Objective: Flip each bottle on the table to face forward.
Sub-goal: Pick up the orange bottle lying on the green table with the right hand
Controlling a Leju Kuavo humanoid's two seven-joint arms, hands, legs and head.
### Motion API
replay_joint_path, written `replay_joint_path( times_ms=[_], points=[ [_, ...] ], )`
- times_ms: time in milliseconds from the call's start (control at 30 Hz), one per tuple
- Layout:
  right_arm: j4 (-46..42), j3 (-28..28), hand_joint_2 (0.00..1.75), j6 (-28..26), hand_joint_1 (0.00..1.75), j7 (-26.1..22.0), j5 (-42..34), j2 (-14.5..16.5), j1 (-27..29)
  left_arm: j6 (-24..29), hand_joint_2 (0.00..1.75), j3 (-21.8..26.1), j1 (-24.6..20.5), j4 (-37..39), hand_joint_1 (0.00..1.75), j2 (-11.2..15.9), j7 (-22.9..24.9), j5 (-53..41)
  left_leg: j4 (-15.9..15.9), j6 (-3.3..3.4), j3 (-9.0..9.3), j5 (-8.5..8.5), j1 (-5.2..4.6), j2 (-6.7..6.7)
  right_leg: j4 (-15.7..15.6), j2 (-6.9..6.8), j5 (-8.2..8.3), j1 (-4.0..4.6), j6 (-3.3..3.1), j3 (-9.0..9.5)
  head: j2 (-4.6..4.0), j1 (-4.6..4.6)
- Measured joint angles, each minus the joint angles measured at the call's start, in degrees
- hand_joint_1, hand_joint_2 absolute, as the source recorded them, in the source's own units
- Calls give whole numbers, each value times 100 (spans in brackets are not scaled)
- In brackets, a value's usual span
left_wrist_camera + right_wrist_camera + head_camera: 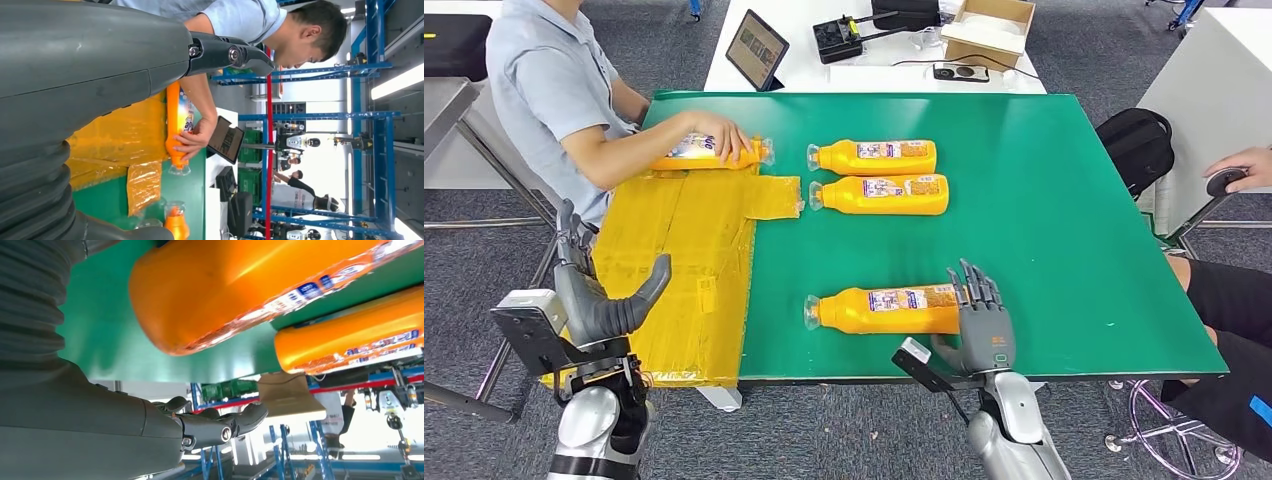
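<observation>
1. While four orange bottles lie on their sides on the green table (1074,250), all are placed here rel. to the yellow sheet (684,260) taped over the table's left part.
2. Nearest bottle (889,308): seen right of the sheet, close to the table's near edge, cap pointing toward the sheet, label up.
3. Right hand (982,322): held at that bottle's base end, fingers extended upward and spread. Contact w/ the base can't be confirmed; nothing is seen gripped. In the right wrist view the bottle's rounded base (210,295) is seen just beside the hand, fingers (235,422) loosely curved, nothing between them.
4. Two more bottles are laid side by side, right of the sheet's far end: far one (874,156), nearer one (881,194), caps both toward the sheet, labels up.
5. Fourth bottle (709,152): at the sheet's far edge, covered by a person's hand (724,135).
6. Left hand (589,280): raised off the table, left of the sheet's near corner, fingers apart, nothing held.
7. Beyond the sheet, on a white table: tablet (756,48), black device (838,38), cardboard box (989,30).
</observation>
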Motion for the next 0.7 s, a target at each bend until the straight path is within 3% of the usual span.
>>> replay_joint_path(
  times_ms=[300, 700],
  points=[
    [622, 97, 175, 554, 0, 156, -219, 15, -349, -222, 175, -71, -60, 230, 0, 7, 310, 6, 0, 0, 0, 0, 0, 1, 0, 0, 0, 0, 0, 1, 0, -1],
    [1374, 476, 175, 800, 0, 158, 7, 10, -959, -619, 175, -70, -185, 668, 0, 7, 726, 411, 0, 1, 14, 1, 0, 4, 0, 2, 6, 0, -7, 8, 0, 0]
  ],
)
